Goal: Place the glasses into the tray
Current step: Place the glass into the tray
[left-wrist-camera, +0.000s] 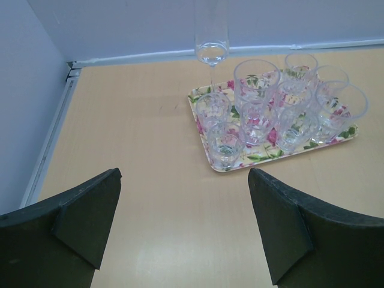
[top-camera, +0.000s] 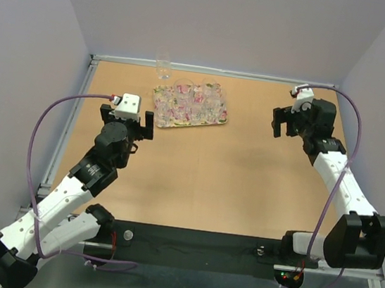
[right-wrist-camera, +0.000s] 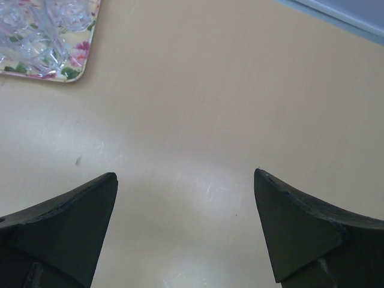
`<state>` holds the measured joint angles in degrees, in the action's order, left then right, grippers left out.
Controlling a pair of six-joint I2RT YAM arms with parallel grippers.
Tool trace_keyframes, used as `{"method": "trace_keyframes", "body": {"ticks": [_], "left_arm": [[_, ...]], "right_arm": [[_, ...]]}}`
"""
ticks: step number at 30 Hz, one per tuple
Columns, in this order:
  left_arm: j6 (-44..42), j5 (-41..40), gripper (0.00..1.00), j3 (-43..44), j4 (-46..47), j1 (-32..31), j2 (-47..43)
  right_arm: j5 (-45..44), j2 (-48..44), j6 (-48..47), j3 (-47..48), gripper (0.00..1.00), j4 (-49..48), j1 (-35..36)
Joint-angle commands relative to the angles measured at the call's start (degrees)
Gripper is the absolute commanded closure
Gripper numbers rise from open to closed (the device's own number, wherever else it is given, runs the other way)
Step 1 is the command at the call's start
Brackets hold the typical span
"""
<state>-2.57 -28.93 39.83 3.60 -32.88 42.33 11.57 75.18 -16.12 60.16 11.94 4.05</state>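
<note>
While left hand (left-wrist-camera: 183,180) and right hand (right-wrist-camera: 186,177) released, roughly eight glasses (left-wrist-camera: 255,123) on one tray (left-wrist-camera: 264,155), one flute (left-wrist-camera: 212,51) on it too, at the back.

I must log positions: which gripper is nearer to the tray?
Left. The left gripper sits beside the tray, at its near-left corner; the right gripper is farther away, on its right side.

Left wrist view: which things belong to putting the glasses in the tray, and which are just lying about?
Job: clear tumblers and a stemmed flute, all on the floral tray.
Lying about: nothing.
</note>
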Motion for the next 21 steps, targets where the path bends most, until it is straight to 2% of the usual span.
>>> {"method": "trace_keyframes", "body": {"ticks": [1, 6, 21], "left_arm": [[-0.4, -1.0, 0.01, -0.5, 2.6, 0.4, -0.1], [-0.5, -1.0, 0.01, -0.6, 2.6, 0.3, 0.2], [-0.5, -1.4, 0.01, -0.6, 2.6, 0.4, 0.8]], "right_arm": [[-3.1, -4.2, 4.5, -4.3, 0.0, -6.8, -2.0], [-8.8, -6.1, 8.6, -6.7, 0.0, -9.0, -5.3], [-7.6, -9.0, 14.0, -7.9, 0.0, -9.9, -8.9]]}}
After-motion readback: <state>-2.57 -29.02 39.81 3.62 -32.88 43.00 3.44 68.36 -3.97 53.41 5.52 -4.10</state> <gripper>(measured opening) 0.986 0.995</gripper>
